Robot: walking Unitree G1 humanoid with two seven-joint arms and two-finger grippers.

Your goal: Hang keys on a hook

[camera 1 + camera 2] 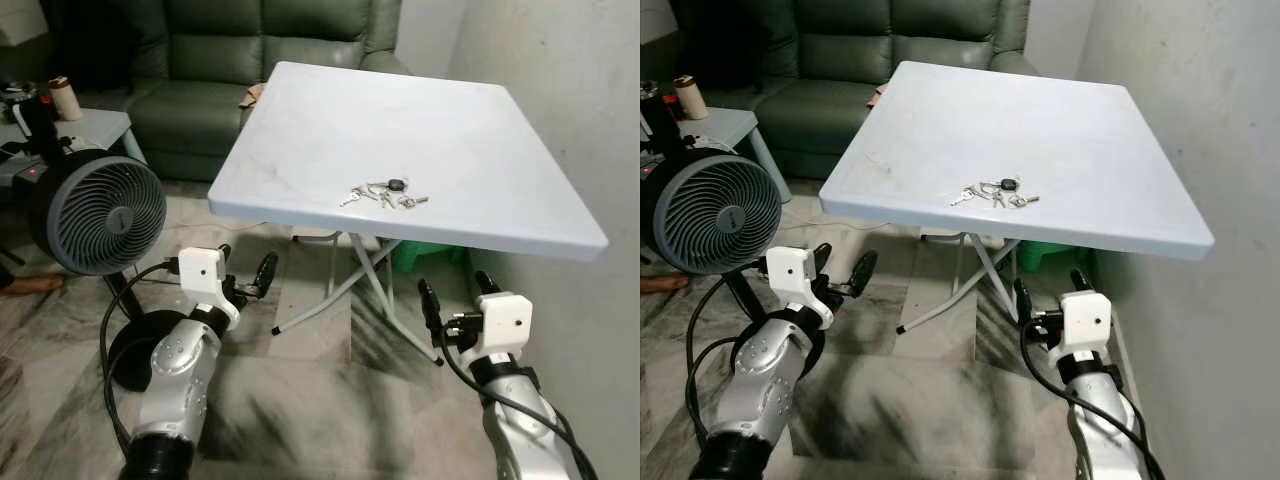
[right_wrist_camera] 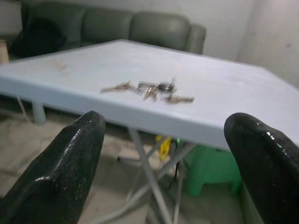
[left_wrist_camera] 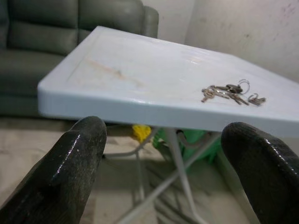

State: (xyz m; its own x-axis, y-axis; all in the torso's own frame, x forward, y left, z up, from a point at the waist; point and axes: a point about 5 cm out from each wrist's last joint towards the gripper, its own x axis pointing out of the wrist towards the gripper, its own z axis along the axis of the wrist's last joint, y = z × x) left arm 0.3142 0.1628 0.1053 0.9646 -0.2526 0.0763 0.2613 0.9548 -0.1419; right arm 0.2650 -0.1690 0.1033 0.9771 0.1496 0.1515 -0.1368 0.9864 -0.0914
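Both grippers, left [image 1: 246,278] and right [image 1: 456,290], spread wide, empty, in front of table [image 1: 300,120]; keys [image 1: 385,192] on top.

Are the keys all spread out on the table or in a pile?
Spread out. The keys lie flat, fanned along the white table near its front edge, with both grippers apart from them.

A pale blue square folding table [image 1: 300,120] stands on crossed white metal legs [image 1: 350,285] against the wall on the right, with a green sofa beyond its far edge. A bunch of keys [image 1: 384,193] lies flat on the tabletop close to the near edge, roughly midway between left and right; the keys are fanned out on a ring with a small dark fob. A faint brownish smear marks the tabletop's left part.
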